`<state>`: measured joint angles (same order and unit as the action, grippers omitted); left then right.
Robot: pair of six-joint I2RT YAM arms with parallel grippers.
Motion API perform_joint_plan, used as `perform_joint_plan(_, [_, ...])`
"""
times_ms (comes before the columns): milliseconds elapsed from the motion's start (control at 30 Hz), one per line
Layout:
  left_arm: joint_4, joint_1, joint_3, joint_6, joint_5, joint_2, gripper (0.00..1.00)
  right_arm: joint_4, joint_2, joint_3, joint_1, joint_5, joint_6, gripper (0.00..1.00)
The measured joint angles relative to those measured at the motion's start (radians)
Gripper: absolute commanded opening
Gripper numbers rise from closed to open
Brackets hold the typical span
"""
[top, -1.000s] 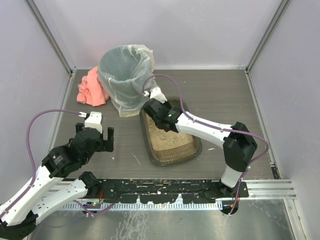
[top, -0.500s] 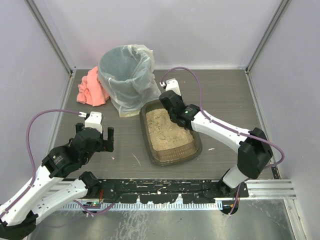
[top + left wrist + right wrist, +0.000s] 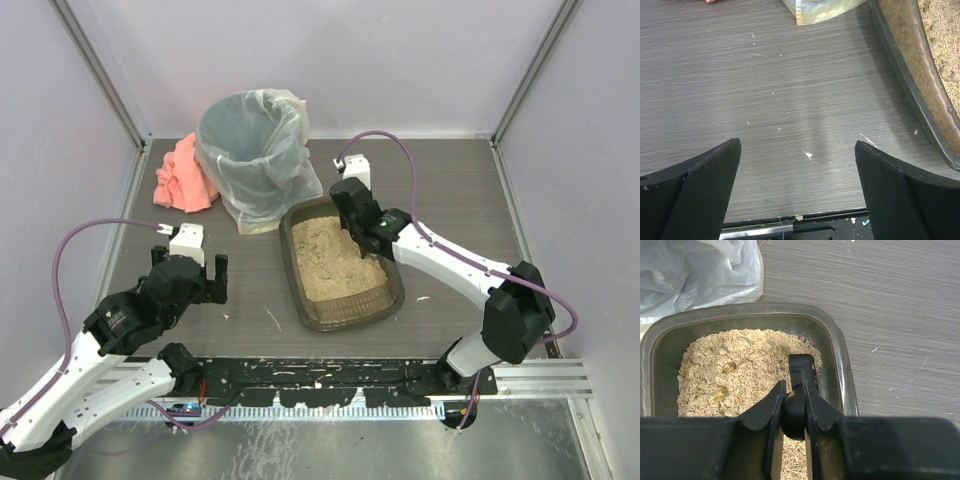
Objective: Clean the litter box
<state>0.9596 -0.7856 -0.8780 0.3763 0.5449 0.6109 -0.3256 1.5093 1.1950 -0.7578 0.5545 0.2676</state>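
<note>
Right wrist view: my right jaws are clamped on a black tool (image 3: 801, 371) whose tip sits in the litter box (image 3: 849, 390), on the tabletop (image 3: 460, 180) at 5 o'clock from the bin (image 3: 230, 190). Left jaws gape, holding nothing, at the box's 9 o'clock.

On table (image 3: 450, 190): two robot arms (image 3: 120, 318) (image 3: 440, 262), two purple cables (image 3: 57, 262) (image 3: 378, 134), one litter box (image 3: 345, 322), one lined bin (image 3: 235, 195), one pink cloth (image 3: 180, 178), one black tool (image 3: 799, 371).

Wide-apart jaws hover over table (image 3: 790, 90), litter box (image 3: 905, 65) at right.
</note>
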Motion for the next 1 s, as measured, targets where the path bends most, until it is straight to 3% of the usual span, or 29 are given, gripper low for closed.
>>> perform_joint_plan(500, [0.000,0.000,0.000,0.000,0.000,0.002,0.98,0.004,-0.020,-0.006,0.080,-0.101,0.073,0.01])
perform_joint_plan(1000, [0.000,0.000,0.000,-0.001,0.000,0.011,0.98,0.106,-0.132,-0.161,0.159,-0.271,0.211,0.01])
